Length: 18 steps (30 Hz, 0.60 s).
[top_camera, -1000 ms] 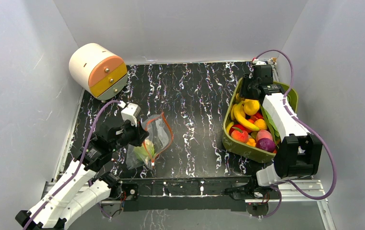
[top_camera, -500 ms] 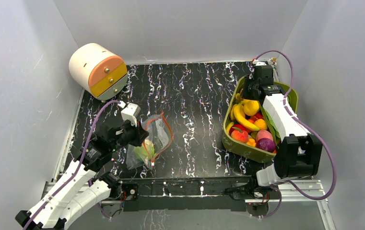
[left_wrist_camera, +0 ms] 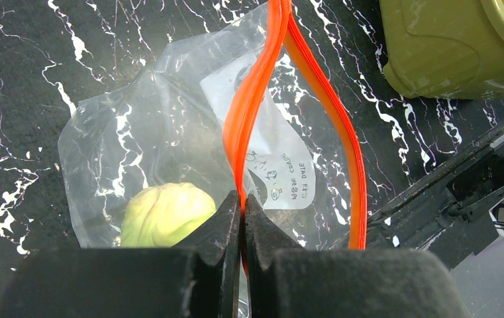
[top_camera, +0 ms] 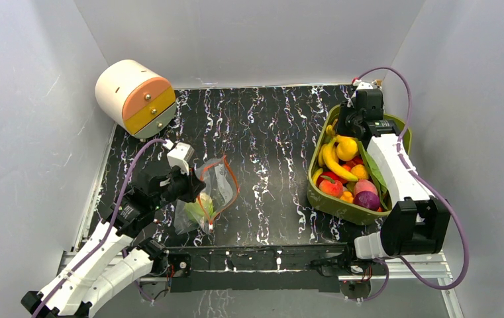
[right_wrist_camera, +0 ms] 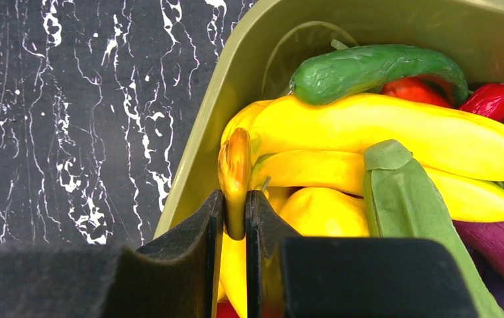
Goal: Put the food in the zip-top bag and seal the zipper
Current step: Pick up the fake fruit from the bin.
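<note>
Banana stem between right fingers, clear only from the wrist

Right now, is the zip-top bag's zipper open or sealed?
Open. In the left wrist view the two orange strips of the zipper bow apart; the left gripper pinches one of them.

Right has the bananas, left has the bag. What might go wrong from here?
1. The right gripper pinches the bananas only by their brown stem tip; lifted, they may swing or slip out.
2. The cucumber rests against the bananas and might get dragged from the tub.
3. The left gripper holds one lip of the zipper, so the zip-top bag gapes narrowly; long bananas may snag.
</note>
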Available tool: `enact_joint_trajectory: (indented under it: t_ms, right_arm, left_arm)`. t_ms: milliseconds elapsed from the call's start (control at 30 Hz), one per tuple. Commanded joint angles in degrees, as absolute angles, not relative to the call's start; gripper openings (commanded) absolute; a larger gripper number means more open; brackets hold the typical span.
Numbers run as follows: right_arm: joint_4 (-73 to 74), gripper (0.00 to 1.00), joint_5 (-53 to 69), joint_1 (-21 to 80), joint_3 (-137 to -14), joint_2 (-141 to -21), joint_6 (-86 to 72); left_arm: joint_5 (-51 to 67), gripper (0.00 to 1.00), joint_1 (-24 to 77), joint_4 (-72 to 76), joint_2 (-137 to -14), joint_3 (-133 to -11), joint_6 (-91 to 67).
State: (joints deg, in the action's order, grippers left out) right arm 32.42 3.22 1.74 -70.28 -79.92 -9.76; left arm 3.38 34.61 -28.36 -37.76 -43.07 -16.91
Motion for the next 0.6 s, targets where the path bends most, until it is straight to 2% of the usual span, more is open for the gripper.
enact_joint_trajectory:
  t_ms: [0, 567]
  right_arm:
    - [28.92, 0.0, 5.51, 1.67, -71.53, -76.46, -10.85]
    - [23.16, 0.0, 9.0, 1.67, -69.2, -71.2, -13.96]
  left_arm:
    - [2.81, 0.0, 34.73, -28.26, -37.42, -42.74, -16.44]
    - [2.46, 0.0, 34.73, -28.3, -37.22, -42.68, -16.44]
